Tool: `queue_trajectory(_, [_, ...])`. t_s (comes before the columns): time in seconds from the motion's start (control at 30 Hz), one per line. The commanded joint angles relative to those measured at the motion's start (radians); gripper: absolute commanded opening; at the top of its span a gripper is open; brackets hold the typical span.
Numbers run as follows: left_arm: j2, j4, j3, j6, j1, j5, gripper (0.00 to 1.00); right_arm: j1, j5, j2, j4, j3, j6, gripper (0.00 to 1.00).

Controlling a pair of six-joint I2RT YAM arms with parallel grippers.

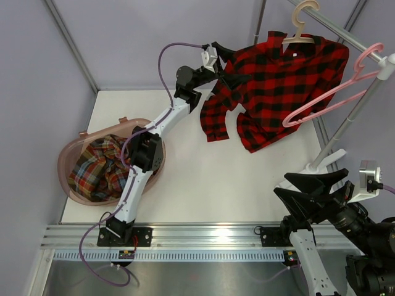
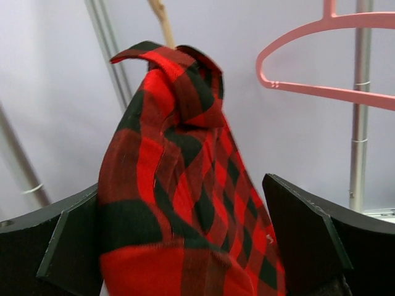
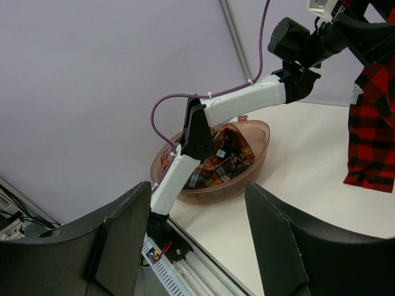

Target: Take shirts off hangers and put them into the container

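The red-and-black shirt [image 1: 278, 86] hangs on the beige hanger [image 1: 301, 28] from the rack. My left gripper [image 1: 223, 60] is raised at the shirt's left shoulder, open. In the left wrist view its jaws stand wide apart around a fold of the shirt [image 2: 179, 185], with a gap at the right finger [image 2: 308, 240]. The pink hanger [image 1: 327, 102] hangs bare beside it. The multicolour plaid shirt [image 1: 99, 166] lies crumpled in the container [image 1: 73, 148]. My right gripper [image 1: 281, 185] hovers open and empty, high at the near right.
The grey rack pole [image 1: 349, 126] slants up from its white base at the right. Grey walls with metal struts close in the back and left. A metal rail [image 1: 203, 237] runs along the near edge. The left arm [image 3: 247, 102] stretches over the container [image 3: 262, 132].
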Motion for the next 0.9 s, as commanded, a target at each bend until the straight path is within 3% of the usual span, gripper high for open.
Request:
queue_trajectory(0.0, [-0.025,0.050,0.025,0.022,-0.026,-0.026,0.99,-0.011,-0.040,-0.008,-0.001,0.016,0.002,0.71])
queue_trajectory(0.43, [-0.070,0.007,-0.012,-0.019,-0.055,-0.305,0.67,-0.037,-0.059,-0.029,-0.053,0.065,-0.027,0.71])
queue_trajectory(0.57, [-0.051,-0.046,0.048,-0.021,-0.070,-0.382,0.51,-0.041,-0.073,-0.035,-0.041,0.062,-0.016,0.71])
queue_trajectory(0.6, [-0.050,-0.065,0.060,-0.016,-0.072,-0.396,0.35,-0.043,-0.074,-0.034,-0.036,0.059,-0.015,0.71])
queue_trajectory(0.73, [-0.036,-0.097,0.091,-0.017,-0.081,-0.425,0.02,-0.043,-0.083,-0.039,-0.026,0.048,-0.007,0.70])
queue_trajectory(0.87, [-0.031,-0.068,0.108,-0.074,-0.087,-0.419,0.00,-0.043,-0.086,-0.043,-0.015,0.014,0.001,0.70])
